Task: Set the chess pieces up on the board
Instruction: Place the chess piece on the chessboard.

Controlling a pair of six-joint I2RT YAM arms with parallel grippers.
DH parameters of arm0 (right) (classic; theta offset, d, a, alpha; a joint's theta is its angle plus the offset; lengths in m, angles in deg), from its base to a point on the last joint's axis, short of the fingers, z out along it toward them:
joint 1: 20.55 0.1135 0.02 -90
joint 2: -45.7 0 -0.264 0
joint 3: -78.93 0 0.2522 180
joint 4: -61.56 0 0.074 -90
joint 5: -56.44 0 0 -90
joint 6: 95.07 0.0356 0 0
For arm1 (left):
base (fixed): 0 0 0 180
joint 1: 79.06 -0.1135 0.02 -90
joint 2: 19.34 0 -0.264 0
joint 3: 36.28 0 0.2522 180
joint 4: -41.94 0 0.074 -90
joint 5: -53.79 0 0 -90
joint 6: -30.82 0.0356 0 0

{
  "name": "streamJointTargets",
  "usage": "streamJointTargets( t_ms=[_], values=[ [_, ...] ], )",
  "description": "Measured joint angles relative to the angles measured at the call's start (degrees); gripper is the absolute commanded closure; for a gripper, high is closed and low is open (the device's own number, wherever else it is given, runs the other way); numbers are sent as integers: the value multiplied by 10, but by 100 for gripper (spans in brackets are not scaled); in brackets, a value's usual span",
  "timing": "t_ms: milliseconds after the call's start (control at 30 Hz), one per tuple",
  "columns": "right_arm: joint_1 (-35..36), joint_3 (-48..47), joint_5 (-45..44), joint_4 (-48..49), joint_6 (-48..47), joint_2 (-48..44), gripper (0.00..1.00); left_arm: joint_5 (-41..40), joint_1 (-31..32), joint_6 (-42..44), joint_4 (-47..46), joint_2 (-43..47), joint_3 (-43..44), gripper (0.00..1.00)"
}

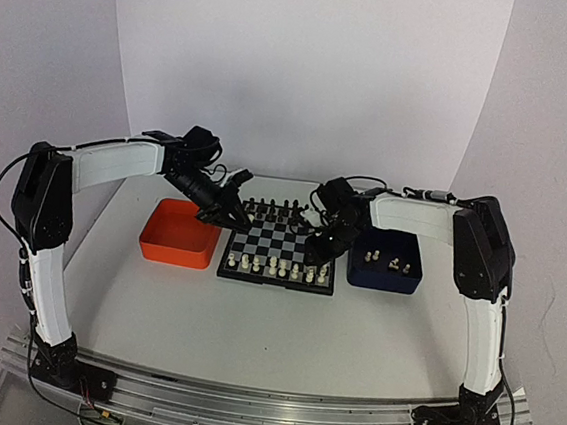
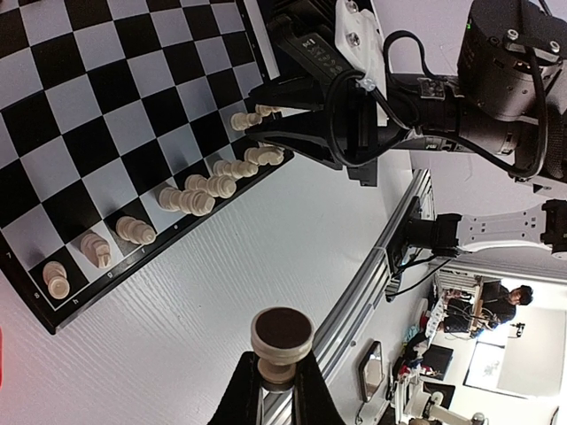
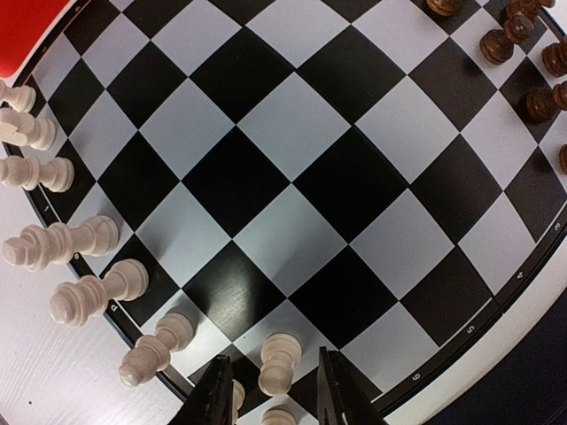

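Fingers of the right gripper [image 3: 273, 376] were narrowly parted around one cream-white plastic chess piece [image 3: 279, 359], upright on the second row from the edge of the black-and-grey chequered board [image 3: 292, 177], probably for release. A small round-based chess piece [image 2: 282, 334] was pinched in the left gripper [image 2: 282, 367].

In the top view the right side of the board [image 1: 273, 240] is partly covered by the right gripper [image 1: 320, 248], and the chess pieces [image 1: 274, 265] are too small to be told by kind. In the right wrist view one white piece [image 3: 280, 416] is cut off by the lower edge. Of the dark piece [image 2: 281, 334] clamped in the left gripper [image 2: 279, 374], only the round base is shown.
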State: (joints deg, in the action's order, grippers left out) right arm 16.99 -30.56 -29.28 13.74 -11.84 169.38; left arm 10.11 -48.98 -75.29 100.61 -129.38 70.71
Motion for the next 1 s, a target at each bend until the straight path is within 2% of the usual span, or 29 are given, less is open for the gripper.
streamJointTargets(
  t_ms=[333,500,600,800,1000],
  values=[
    [0,0,16,0,28,-12,52,3,0,32,-16,2,-4,99],
    [0,11,50,12,55,-79,41,23,0,82,-32,19,-19,100],
    [0,26,101,36,75,-140,34,54,0,115,-49,31,-22,99],
    [0,34,241,95,116,-215,32,131,6,214,-86,61,-52,100],
    [0,29,363,123,178,-216,37,182,30,317,-83,68,-53,100]
  ],
)
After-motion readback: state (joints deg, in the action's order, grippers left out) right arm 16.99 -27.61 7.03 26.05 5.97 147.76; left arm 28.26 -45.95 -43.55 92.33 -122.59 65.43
